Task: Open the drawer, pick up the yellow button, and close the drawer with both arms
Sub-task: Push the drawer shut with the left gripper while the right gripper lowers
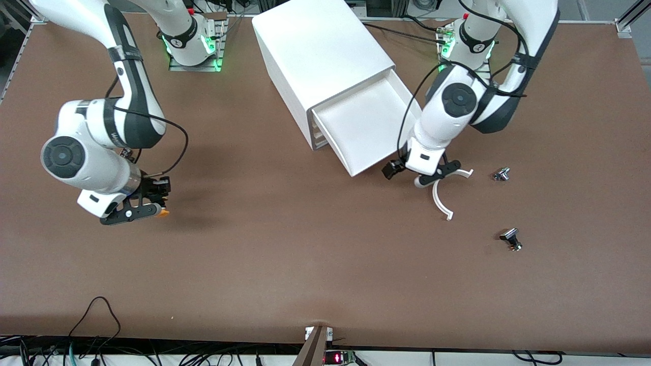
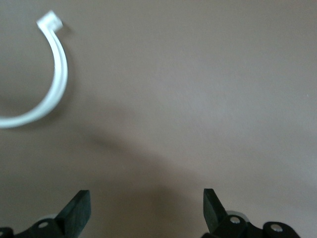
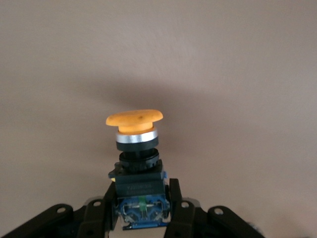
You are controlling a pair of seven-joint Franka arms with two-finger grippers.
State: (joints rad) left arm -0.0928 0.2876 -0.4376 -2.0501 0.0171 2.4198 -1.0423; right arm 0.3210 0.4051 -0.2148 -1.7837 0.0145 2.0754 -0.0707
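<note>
The drawer (image 1: 366, 127) of the white cabinet (image 1: 320, 51) stands pulled out, and its inside shows bare white. My right gripper (image 1: 155, 205) is over bare table toward the right arm's end. It is shut on the button (image 1: 163, 213). In the right wrist view the button's orange cap (image 3: 134, 117) points away from the fingers (image 3: 99, 213), which clamp its black and blue body; the gripper (image 3: 141, 210) holds it above the table. My left gripper (image 1: 426, 177) is open and empty, well above the table just in front of the drawer's front corner. The left wrist view also shows this gripper (image 2: 146, 210).
A thin white curved strip (image 1: 441, 201) lies on the table under and beside the left gripper, and shows in the left wrist view (image 2: 54, 84). Two small metal-and-black parts (image 1: 502, 174) (image 1: 511, 239) lie toward the left arm's end. Two lower drawers are shut.
</note>
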